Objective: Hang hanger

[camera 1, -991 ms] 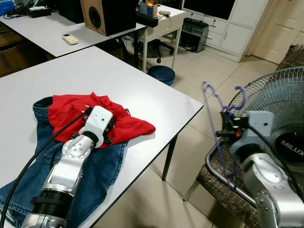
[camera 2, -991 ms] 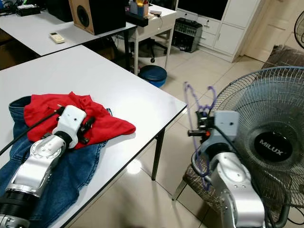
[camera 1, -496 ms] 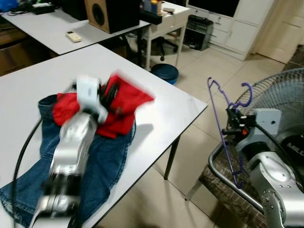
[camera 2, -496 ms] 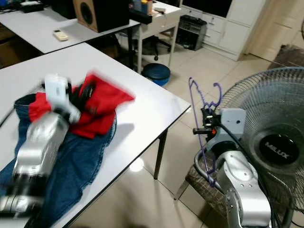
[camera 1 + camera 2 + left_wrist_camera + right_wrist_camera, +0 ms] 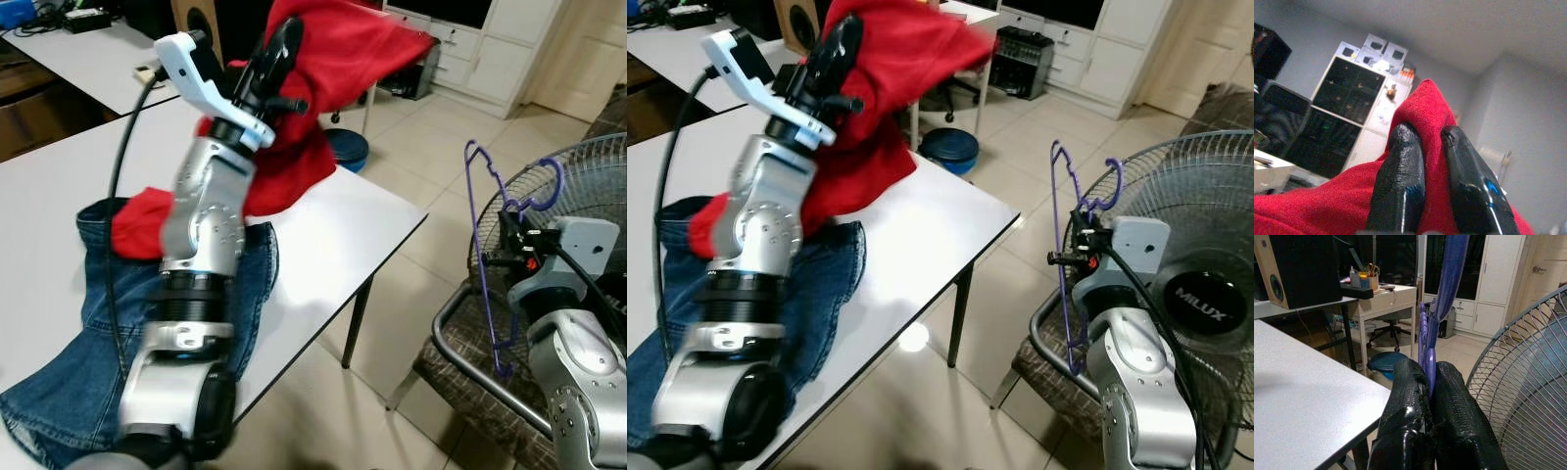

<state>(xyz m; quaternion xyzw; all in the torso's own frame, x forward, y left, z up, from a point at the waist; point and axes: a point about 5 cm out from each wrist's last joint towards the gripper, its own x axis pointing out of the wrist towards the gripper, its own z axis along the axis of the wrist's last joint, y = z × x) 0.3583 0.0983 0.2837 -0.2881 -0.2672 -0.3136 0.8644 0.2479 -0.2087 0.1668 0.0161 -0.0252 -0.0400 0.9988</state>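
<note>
Left gripper (image 5: 277, 61) pinches red garment (image 5: 338, 59), raised above tabletop (image 5: 323, 220). Right gripper (image 5: 1080, 235) pinches purple hanger (image 5: 1065, 264) upright. Step: garment lift; next, bring the two together.

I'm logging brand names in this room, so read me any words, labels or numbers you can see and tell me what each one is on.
"MILUX" in white letters on the dark centre hub of the standing fan, behind its wire grille.
The remote control on the far table has markings too small to read.
Nothing else is legible.
</note>
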